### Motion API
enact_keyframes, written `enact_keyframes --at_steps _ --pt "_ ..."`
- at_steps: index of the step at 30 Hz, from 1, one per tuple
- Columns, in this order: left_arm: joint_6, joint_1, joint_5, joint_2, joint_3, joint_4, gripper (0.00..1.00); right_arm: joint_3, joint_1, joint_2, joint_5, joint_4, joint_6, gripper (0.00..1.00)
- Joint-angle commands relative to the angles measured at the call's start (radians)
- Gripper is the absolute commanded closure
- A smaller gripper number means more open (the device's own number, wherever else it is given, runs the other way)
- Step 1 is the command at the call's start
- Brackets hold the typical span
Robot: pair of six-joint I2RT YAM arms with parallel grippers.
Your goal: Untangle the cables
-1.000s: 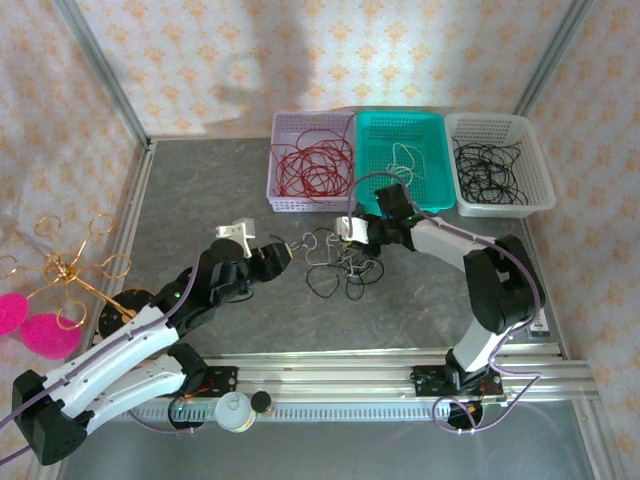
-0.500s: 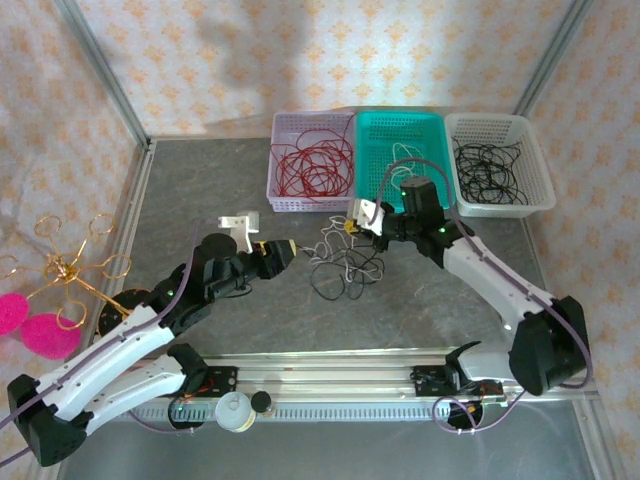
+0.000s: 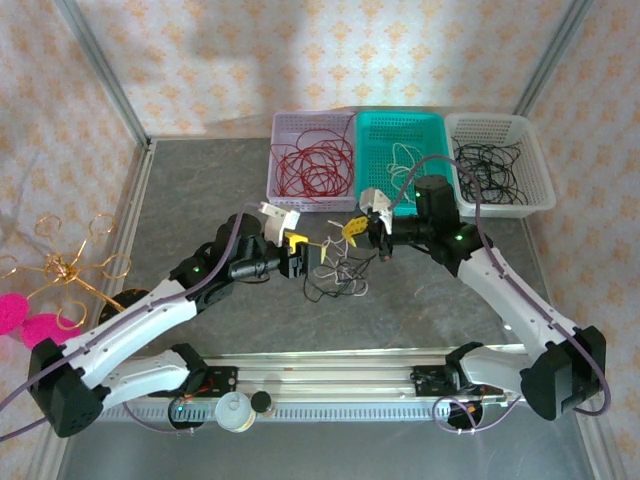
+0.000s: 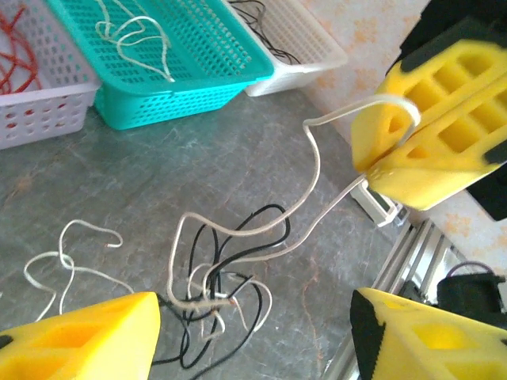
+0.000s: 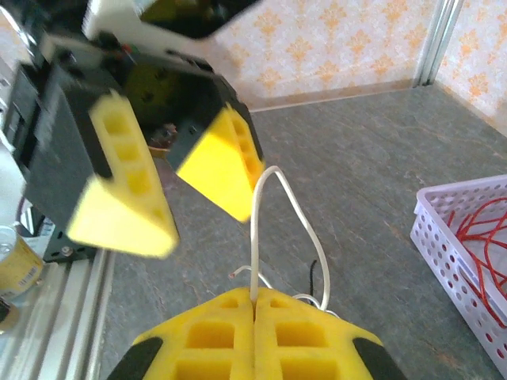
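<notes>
The cables point(image 3: 335, 275) lie mid-table as a small tangle of white and black strands. In the left wrist view the tangle point(image 4: 214, 285) rests on the grey table. One white cable point(image 4: 317, 170) rises from it to my right gripper point(image 4: 380, 162), which is shut on it. The right wrist view shows that gripper point(image 5: 253, 297) pinching the white cable point(image 5: 255, 229) as a tall loop. My left gripper point(image 3: 300, 252) hovers just left of the tangle. Its jaws are open point(image 4: 253, 340) and hold nothing. Its yellow fingers point(image 5: 127, 186) face the right gripper.
Along the back stand a lilac basket point(image 3: 283, 195) of red cables, a teal basket point(image 3: 372, 150) with a white cable and a white basket point(image 3: 540, 180) of black cables. A gold wire stand point(image 3: 70, 265) and pink discs point(image 3: 40, 330) sit off the left edge. A metal rail point(image 3: 350, 370) runs along the near edge.
My left gripper has moved right, closer to the tangle, and its jaws have spread wider. The right arm has stretched out and raised the white cable off the table.
</notes>
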Motion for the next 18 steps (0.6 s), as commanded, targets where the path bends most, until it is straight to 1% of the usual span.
enact_keyframes --at_steps 1,6,10,13,16,18 --pt "0.089 0.002 0.084 0.044 0.000 0.138 0.33 0.047 0.006 -0.022 -0.037 -0.022 0.039 1.00" --pt "0.125 0.004 0.045 0.099 -0.004 0.149 0.34 0.069 0.007 -0.016 -0.047 -0.001 0.054 1.00" --pt "0.135 0.003 0.050 0.116 -0.016 0.140 0.37 0.082 0.007 -0.012 -0.047 -0.003 0.048 1.00" --pt "0.125 0.003 0.053 0.109 -0.030 0.141 0.47 0.085 0.006 -0.007 -0.045 -0.008 0.037 1.00" --pt "0.114 0.003 0.031 0.088 -0.056 0.146 0.53 0.088 0.006 0.000 -0.047 -0.009 0.031 1.00" --pt "0.107 0.004 0.031 0.074 -0.069 0.147 0.62 0.090 0.007 0.005 -0.046 -0.008 0.030 1.00"
